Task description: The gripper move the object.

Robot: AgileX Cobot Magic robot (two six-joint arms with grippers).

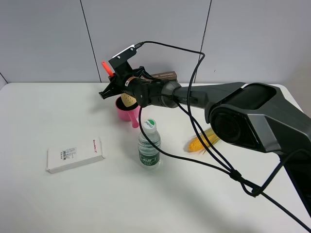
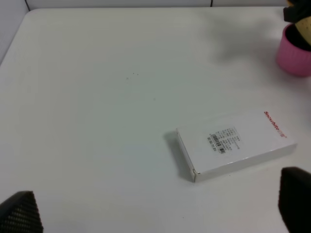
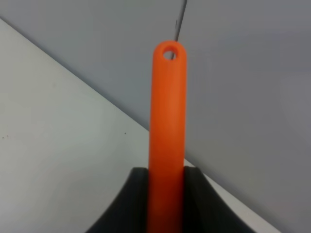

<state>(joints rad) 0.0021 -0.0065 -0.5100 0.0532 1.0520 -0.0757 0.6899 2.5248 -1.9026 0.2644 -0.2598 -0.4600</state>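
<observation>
My right gripper (image 1: 116, 83) reaches across to the back middle of the table and is shut on the spatula's orange-red handle (image 1: 105, 66). The right wrist view shows the handle (image 3: 167, 121) clamped between the two black fingers (image 3: 138, 201). The tan blade (image 1: 128, 100) hangs at the mouth of the pink saucepan (image 1: 124, 113); I cannot tell whether it touches the pan. My left gripper (image 2: 158, 211) is open and empty, well above the left of the table near the white box (image 2: 235, 145). It is out of the exterior high view.
A water bottle (image 1: 148, 145) stands upright in front of the saucepan. A corn cob (image 1: 204, 140) lies to the right under the right arm. The white box (image 1: 75, 154) lies front left. A brown item (image 1: 165, 75) sits behind the gripper. The saucepan also shows in the left wrist view (image 2: 294, 56).
</observation>
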